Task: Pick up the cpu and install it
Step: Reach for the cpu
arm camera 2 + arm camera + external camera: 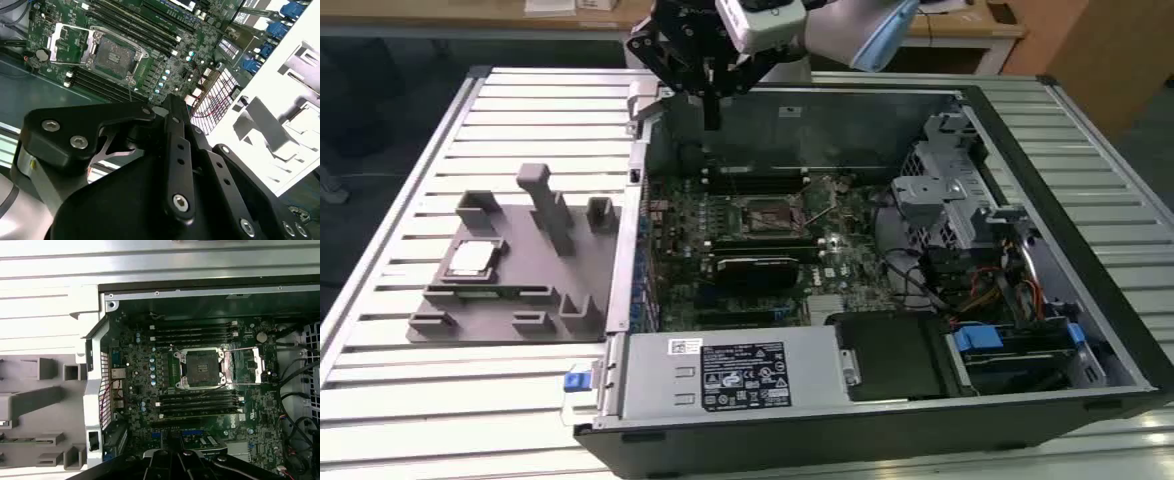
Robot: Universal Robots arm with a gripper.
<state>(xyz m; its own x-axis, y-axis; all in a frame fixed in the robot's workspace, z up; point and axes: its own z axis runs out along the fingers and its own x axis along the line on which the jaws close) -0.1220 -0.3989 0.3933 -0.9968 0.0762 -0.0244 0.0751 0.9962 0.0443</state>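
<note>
Slatted metal table with open computer case, cpu on grey fixture, hand clenched empty.

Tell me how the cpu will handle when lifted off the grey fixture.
The cpu looks flat, rigid, probably light. Its smooth metal top may be slippery. Lying flat in the grey fixture, it likely won't roll or tip, but its thin edges offer little grip.

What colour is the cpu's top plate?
The cpu is silver-grey with a pale rim, clearest in the exterior view.
</note>
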